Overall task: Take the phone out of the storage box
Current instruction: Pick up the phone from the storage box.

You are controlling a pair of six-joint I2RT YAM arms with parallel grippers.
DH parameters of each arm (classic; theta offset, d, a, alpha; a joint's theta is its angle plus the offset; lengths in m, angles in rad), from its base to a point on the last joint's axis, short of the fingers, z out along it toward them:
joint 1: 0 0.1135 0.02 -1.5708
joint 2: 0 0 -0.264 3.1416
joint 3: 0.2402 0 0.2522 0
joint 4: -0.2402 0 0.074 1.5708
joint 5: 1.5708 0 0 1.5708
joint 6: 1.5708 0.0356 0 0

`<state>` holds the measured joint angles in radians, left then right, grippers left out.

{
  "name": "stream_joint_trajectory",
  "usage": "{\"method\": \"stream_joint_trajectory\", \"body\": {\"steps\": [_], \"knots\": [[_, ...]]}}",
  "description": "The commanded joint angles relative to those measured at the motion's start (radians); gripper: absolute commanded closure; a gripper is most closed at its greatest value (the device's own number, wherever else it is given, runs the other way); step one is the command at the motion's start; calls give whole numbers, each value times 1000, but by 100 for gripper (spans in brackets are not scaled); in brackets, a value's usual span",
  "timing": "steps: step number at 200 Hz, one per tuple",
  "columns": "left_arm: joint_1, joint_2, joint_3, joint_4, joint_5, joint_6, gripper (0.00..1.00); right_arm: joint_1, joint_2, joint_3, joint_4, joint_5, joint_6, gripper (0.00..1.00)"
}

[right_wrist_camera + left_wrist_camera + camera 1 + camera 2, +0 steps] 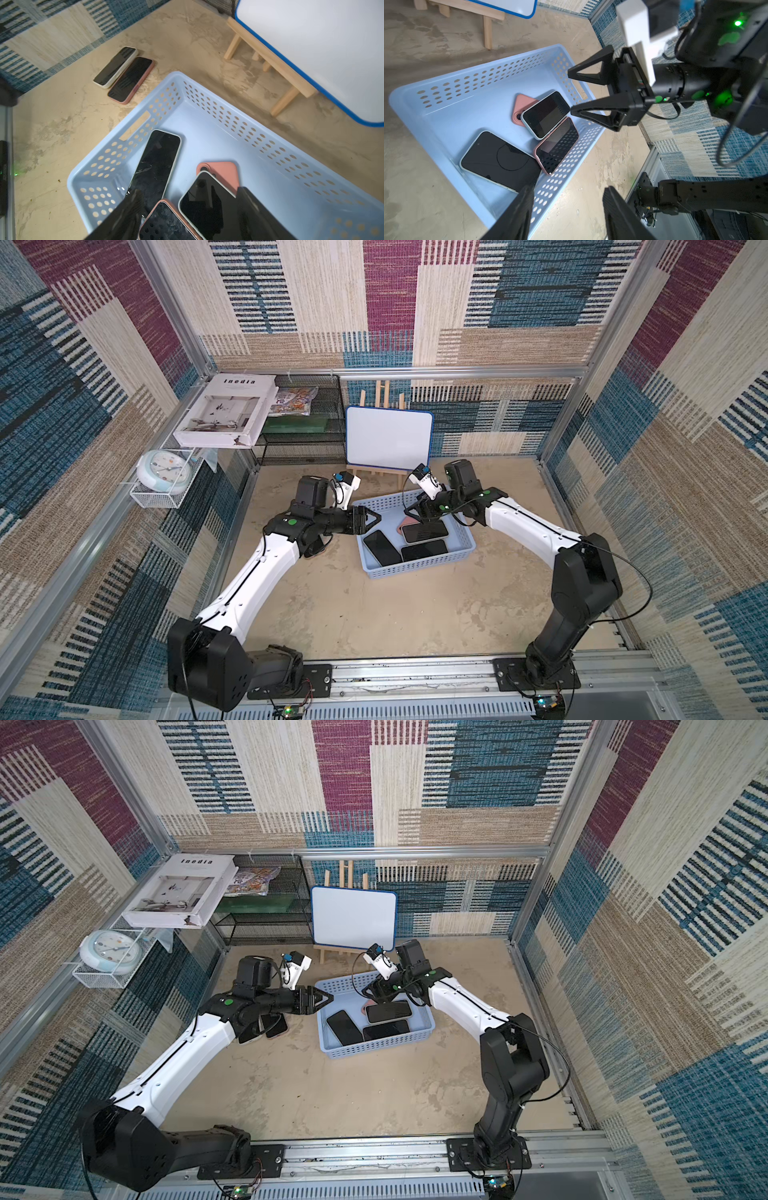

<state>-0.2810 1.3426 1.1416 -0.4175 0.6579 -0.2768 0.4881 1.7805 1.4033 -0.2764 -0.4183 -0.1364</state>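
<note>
The sandy tabletop (374, 614) is the widest thing under me. At its back left corner stands the black mesh rack (307, 443), with the white Inedia book (224, 414) lying tilted at its upper left. Beside the rack, a blue-rimmed whiteboard (388, 435) leans on a wooden easel.

In front of the board, between my two arms, the pale blue storage box (419, 568) sits flat on the table. On the left frame, a round clock (164, 477) rests in a small white wire basket (153, 499).

My right gripper (570, 90) hangs over the back middle of the box with its jaws spread wide and nothing between them. One fingertip is well above the level of the top phone (424, 530), not touching it. My left gripper (372, 522) hovers over the box's left rim, jaws apart and empty.

Four phones lie in the near half of the box:
- The top phone, pale-cased and screen up, is propped on a face-down pink phone (405, 526).
- A pink-cased phone (424, 549) lies screen up along the near wall.
- A dark phone (382, 547) lies by the left wall.

Two more phones are out on the table to the left of the box, side by side and touching. They are a white-cased phone (116, 66) and a second pink-cased phone (131, 80). Both top views show them partly hidden under my left forearm.
</note>
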Motion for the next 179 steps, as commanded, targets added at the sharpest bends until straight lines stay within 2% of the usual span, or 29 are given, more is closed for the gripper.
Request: {"method": "stream_joint_trajectory", "body": {"steps": [1,26,52,78,108,126,152,179], "knots": [[-1,40,32,-27,35,59,41,-7,55,57,-134,20,79,26],[-4,78,63,-66,-5,65,41,-6,120,108,-222,107,85,26],[-12,104,81,-80,-10,70,42,-3,140,113,-269,166,28,19],[-14,117,80,-75,-7,65,42,19,115,5,-219,238,-234,16],[-14,128,81,-80,9,68,42,19,27,-146,-52,161,-552,17],[-14,130,81,-83,11,68,41,18,12,-167,-4,131,-690,16],[-14,137,79,-80,16,68,41,-1,113,-36,-143,103,-764,18],[-14,138,72,-80,18,64,42,-19,194,61,-303,0,-875,20]]}}
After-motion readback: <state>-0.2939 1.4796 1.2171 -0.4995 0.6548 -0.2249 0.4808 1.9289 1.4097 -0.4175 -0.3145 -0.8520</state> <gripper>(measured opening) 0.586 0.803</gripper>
